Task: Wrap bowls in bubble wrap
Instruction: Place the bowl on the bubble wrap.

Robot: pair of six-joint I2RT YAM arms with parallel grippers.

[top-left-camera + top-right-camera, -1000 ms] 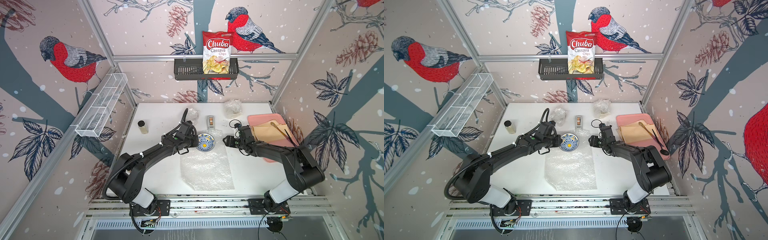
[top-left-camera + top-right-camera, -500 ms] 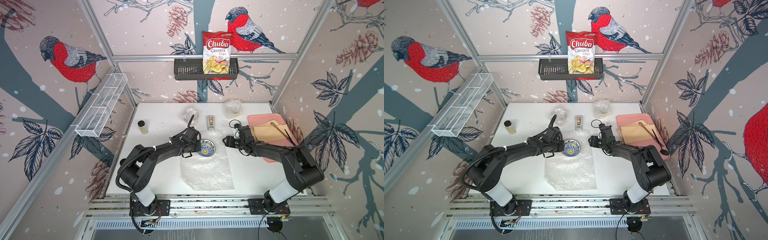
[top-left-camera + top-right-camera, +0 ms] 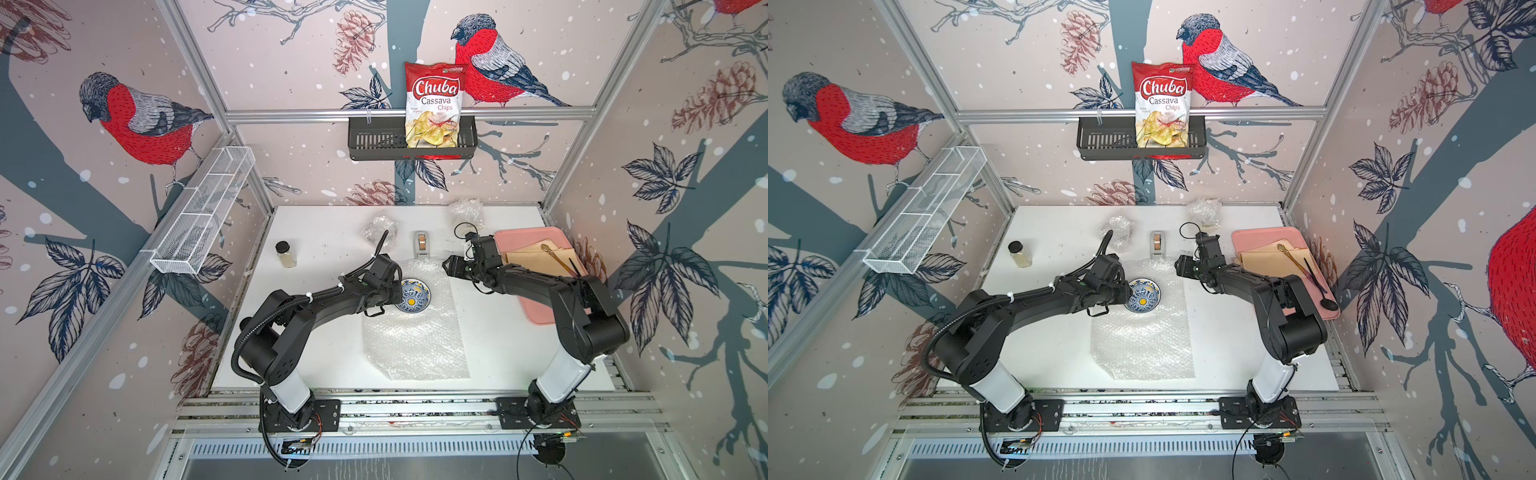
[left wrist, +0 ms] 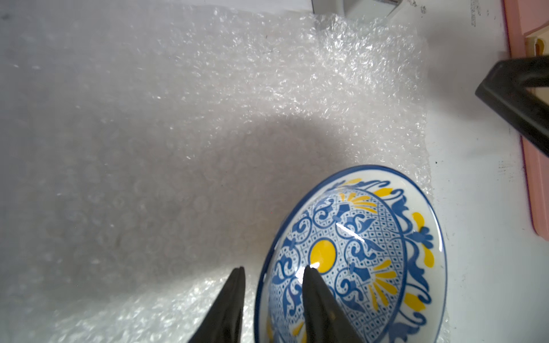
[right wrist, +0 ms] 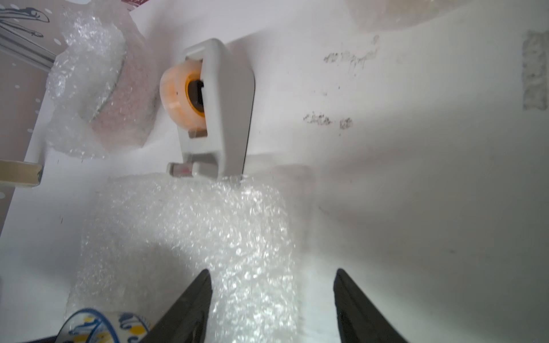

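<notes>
Looking at the left gripper [image 4: 273, 268] up close: its two fingers are parted a bit and straddle the rim of the blue-and-yellow bowl [image 3: 412, 296]. One tip is inside, right by the yellow centre, and the other is outside over the wrap. As far as I can see there's a gap on both sides of the rim, so it isn't pinching anything. The bowl sits right way up on the far half of the bubble wrap [image 3: 415, 332], which is spread flat mid-table [image 3: 324, 249].

The right gripper [image 5: 273, 270] is wide open with nothing in it, hanging over the sheet's far edge, just short of the tape dispenser [image 3: 421, 244]. Two crumpled bubble-wrap bundles [image 3: 380, 227] sit near the back, either side of the dispenser. The pink tray [image 3: 540, 316] with tan paper [image 3: 536, 255] and a spoon [image 3: 555, 254] is off to the right, and the little jar [image 3: 285, 254] is on the left.
</notes>
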